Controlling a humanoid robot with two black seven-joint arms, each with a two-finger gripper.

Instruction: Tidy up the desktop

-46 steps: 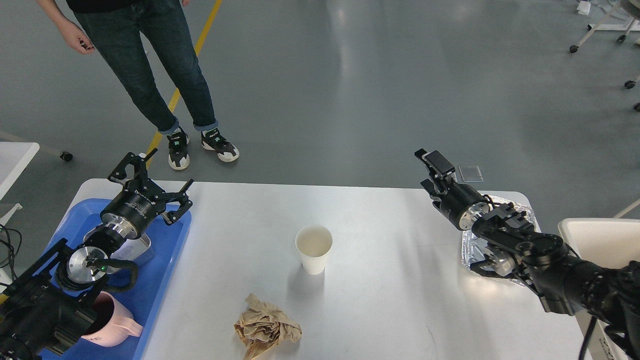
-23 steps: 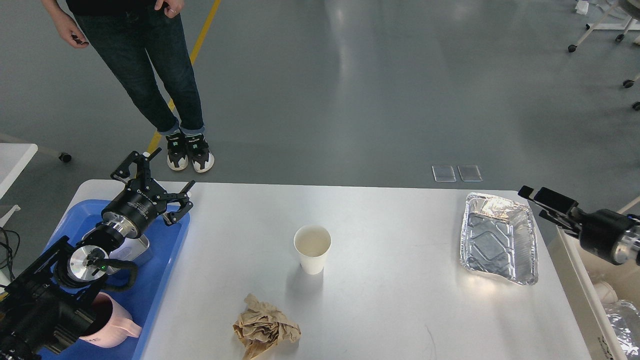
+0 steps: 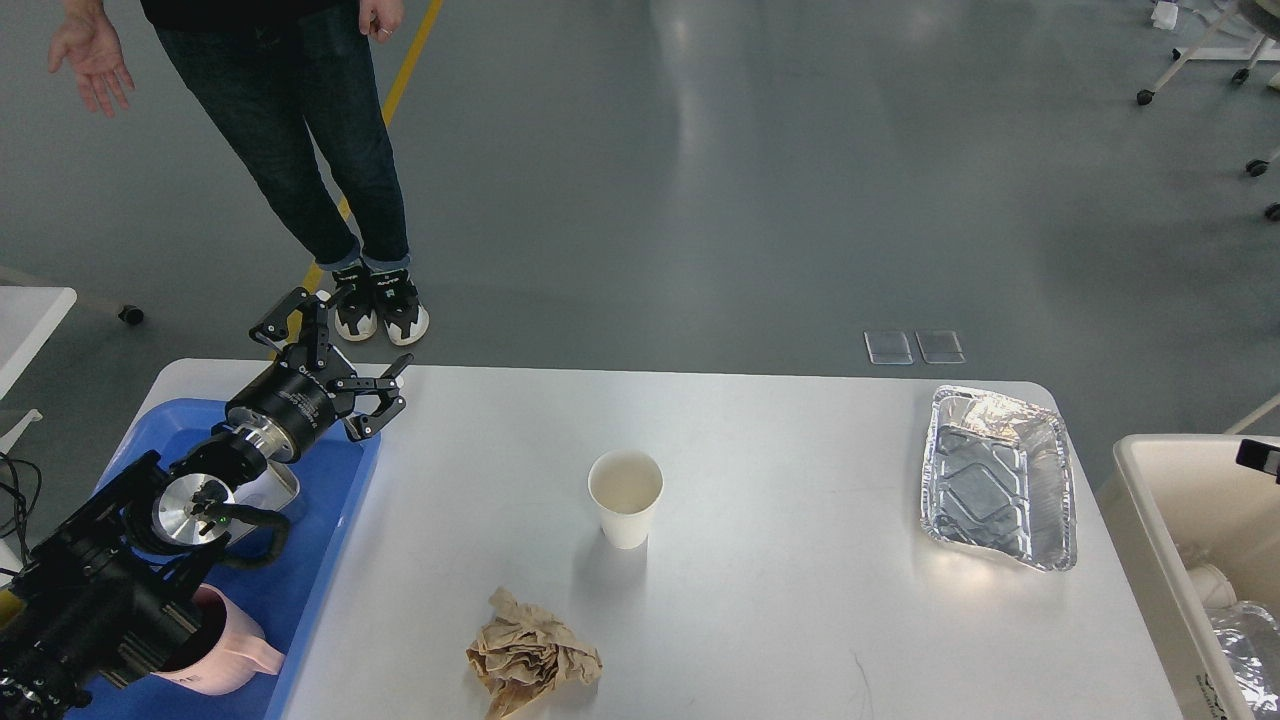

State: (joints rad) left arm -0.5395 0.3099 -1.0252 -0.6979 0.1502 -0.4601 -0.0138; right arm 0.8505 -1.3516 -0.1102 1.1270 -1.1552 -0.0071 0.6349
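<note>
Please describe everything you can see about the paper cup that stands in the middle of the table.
The paper cup is white and plain, with a rolled rim and walls that taper toward the base. It stands upright near the middle of the desktop, open end up, and casts a soft shadow toward the near edge. Its inside looks pale cream; whether it holds anything cannot be told. Nothing touches it except the desktop. The crumpled brown paper lies apart from it, nearer the front edge.

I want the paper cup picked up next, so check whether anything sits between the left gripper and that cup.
Nothing visible blocks it. The left gripper hangs open over the far corner of the blue tray, and only bare desktop lies between it and the paper cup. The crumpled brown paper lies nearer the robot, off that line.
</note>
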